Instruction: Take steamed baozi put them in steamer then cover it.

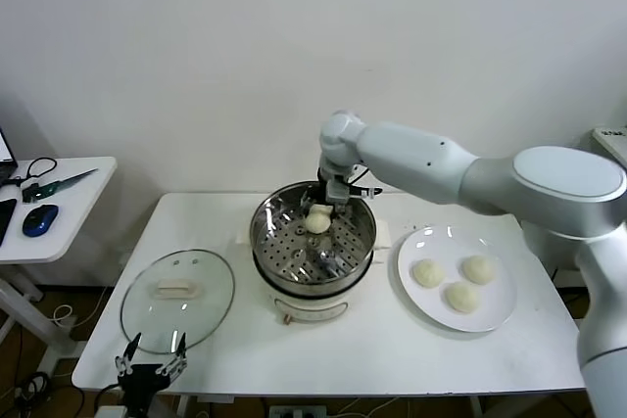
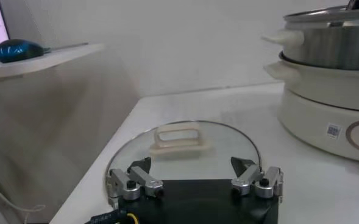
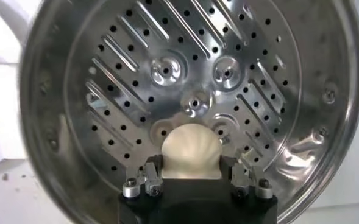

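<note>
Four baozi are in play: one held over the pot, three waiting on a plate. Going left to right across the head view, the left gripper [image 1: 150,364] hangs at the table's [image 1: 392,349] near-left edge with its jaws spread wide and empty, just short of the cover [image 1: 177,299], which lies flat on the table beside the steamer [image 1: 313,242]. At centre, the right gripper [image 1: 320,210] is closed on one baozi [image 1: 317,222] above the far part of the perforated tray [image 3: 191,85]; the right wrist view shows the bun pinched between both fingers, the tray bare beneath it. Farther right, the white plate [image 1: 500,310] carries the other three buns [image 1: 455,283].

Likely trouble: released while clear of the tray, the soft bun could roll toward the wall or tip onto its side. Squeezing harder would dent the dough, and it may cling to one finger as the jaws part. Placed too centrally, it could crowd out the three to follow. Later, the glass cover may slide when the left gripper grasps its handle [image 2: 178,136].
</note>
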`<state>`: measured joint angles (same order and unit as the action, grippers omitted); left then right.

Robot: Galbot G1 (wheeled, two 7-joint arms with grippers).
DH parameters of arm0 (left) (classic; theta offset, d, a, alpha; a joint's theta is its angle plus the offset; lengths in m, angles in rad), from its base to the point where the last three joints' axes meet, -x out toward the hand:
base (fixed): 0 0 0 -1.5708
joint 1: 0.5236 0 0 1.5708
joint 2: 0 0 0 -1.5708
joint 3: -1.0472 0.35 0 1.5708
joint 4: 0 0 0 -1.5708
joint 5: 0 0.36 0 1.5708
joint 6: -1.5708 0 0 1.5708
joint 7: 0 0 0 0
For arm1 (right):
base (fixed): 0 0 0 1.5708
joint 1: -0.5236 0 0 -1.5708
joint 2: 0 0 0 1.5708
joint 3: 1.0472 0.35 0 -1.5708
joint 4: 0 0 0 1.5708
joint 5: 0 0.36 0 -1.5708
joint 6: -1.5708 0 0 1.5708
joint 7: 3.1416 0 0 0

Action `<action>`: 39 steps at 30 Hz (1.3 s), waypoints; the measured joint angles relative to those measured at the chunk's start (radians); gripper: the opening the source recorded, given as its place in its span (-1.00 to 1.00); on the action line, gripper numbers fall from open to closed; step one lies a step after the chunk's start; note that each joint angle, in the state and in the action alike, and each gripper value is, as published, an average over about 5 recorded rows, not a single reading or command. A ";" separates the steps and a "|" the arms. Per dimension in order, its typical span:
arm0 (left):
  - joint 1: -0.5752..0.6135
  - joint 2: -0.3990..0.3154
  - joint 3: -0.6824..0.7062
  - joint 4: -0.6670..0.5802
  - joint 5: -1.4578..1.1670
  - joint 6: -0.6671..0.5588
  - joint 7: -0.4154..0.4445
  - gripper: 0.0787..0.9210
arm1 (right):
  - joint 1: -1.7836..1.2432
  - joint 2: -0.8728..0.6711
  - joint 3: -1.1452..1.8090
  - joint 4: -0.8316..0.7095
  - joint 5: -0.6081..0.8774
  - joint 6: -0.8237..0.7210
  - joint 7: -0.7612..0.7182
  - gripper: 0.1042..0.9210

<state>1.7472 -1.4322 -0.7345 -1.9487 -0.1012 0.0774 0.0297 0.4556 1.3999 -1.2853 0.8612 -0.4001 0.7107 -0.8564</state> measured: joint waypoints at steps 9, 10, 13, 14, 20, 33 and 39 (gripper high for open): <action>0.002 0.000 0.005 0.003 0.000 -0.007 -0.001 0.77 | -0.010 0.014 0.007 -0.043 -0.001 0.024 0.011 0.58; 0.002 0.000 0.006 0.002 0.000 -0.007 -0.001 0.77 | -0.007 0.013 0.005 -0.042 0.008 0.025 0.011 0.65; 0.000 0.000 0.009 0.002 0.003 -0.007 -0.002 0.77 | 0.016 0.005 -0.005 -0.026 0.052 0.025 0.005 0.74; 0.000 -0.001 0.010 0.001 0.004 -0.007 -0.002 0.77 | 0.029 0.000 -0.010 -0.018 0.074 0.025 0.000 0.75; 0.001 -0.009 0.016 -0.004 0.014 -0.008 -0.002 0.77 | 0.171 -0.051 -0.099 0.042 0.301 -0.016 -0.062 0.76; -0.006 -0.006 0.017 -0.010 0.012 -0.008 -0.001 0.77 | 0.422 -0.384 -0.436 0.239 0.869 -0.466 -0.146 0.76; -0.014 -0.006 0.011 0.002 0.011 -0.011 -0.002 0.77 | 0.406 -0.545 -0.490 0.355 0.943 -0.671 -0.101 0.76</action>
<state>1.7334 -1.4386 -0.7230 -1.9471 -0.0906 0.0668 0.0275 0.8615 0.8546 -1.7749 1.2157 0.5430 0.0397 -0.9577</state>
